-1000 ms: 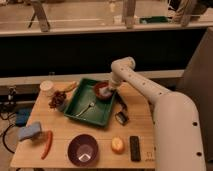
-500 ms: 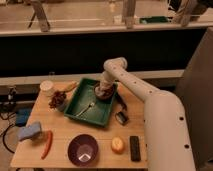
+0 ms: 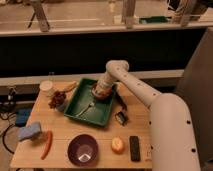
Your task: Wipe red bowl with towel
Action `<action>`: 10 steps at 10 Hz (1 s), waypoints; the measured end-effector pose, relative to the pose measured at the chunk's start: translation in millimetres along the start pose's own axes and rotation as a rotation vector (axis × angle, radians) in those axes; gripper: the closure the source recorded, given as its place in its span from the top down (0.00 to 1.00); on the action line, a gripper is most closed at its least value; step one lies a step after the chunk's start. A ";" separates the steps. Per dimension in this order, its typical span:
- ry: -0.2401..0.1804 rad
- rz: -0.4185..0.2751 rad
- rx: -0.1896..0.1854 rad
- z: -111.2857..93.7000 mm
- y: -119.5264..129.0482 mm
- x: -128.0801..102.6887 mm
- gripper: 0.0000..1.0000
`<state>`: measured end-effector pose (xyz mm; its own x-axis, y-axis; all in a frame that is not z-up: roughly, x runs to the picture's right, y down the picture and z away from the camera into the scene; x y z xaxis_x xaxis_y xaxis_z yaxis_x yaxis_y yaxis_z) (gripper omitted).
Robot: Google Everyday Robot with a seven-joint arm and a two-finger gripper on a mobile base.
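Note:
A red bowl (image 3: 101,93) sits in the far right part of a green tray (image 3: 86,112) on the wooden table. My gripper (image 3: 103,90) reaches down into the bowl from above, at the end of the white arm (image 3: 131,82). A pale patch inside the bowl under the gripper may be the towel; I cannot make it out clearly. A fork (image 3: 86,107) lies in the tray, in front of the bowl.
A dark purple bowl (image 3: 83,149) stands at the table's front. Near it are an orange (image 3: 118,145), a black remote (image 3: 135,148), a red chilli (image 3: 46,145) and a blue sponge (image 3: 30,131). Grapes (image 3: 57,99), a banana (image 3: 67,87) and a white cup (image 3: 46,87) lie left of the tray.
The arm has swung left and the gripper has moved a little to the left over the red bowl.

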<state>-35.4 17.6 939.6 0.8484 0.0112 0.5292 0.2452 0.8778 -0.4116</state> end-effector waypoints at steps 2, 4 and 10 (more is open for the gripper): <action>-0.009 -0.042 -0.050 -0.6 16.7 -1.9 0.00; 0.017 -0.074 -0.093 -0.9 29.4 1.1 0.00; 0.217 -0.049 -0.064 -12.3 10.3 45.6 0.00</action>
<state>11.5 21.2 950.3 0.9143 -0.1401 0.3801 0.3119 0.8423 -0.4397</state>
